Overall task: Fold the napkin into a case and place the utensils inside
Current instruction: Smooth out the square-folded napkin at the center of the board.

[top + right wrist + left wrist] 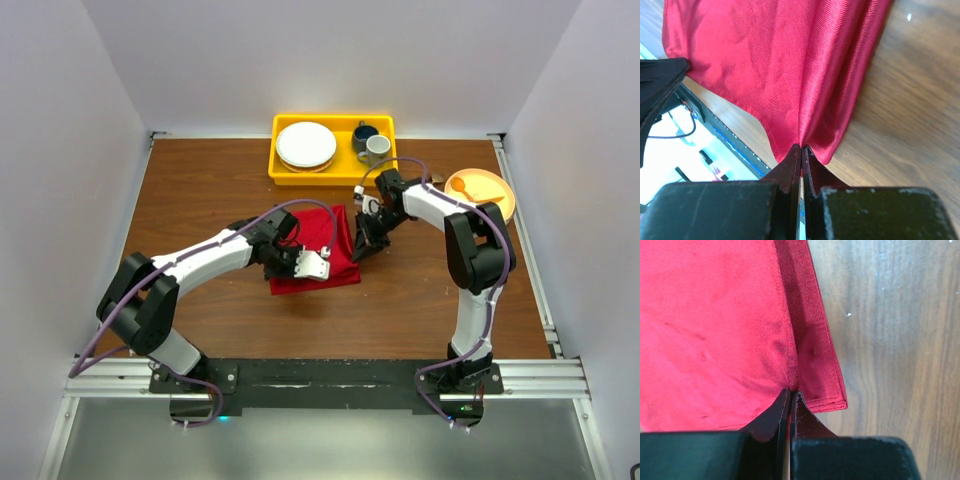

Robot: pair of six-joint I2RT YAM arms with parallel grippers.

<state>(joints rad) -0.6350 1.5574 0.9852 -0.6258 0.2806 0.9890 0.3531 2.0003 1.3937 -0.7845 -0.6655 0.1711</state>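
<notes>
The red napkin lies on the wooden table, between the two arms. In the left wrist view the napkin has a doubled strip along its right edge, ending in a stitched corner. My left gripper is at the cloth's near left part. It is shut on the hem beside that corner. My right gripper is at the cloth's right edge. It is shut on a gathered pleat of the napkin. A thin spoon-like utensil lies on the orange plate.
A yellow tray at the back holds white plates and two cups. The orange plate sits at the right, behind the right arm's elbow. White walls enclose the table on three sides.
</notes>
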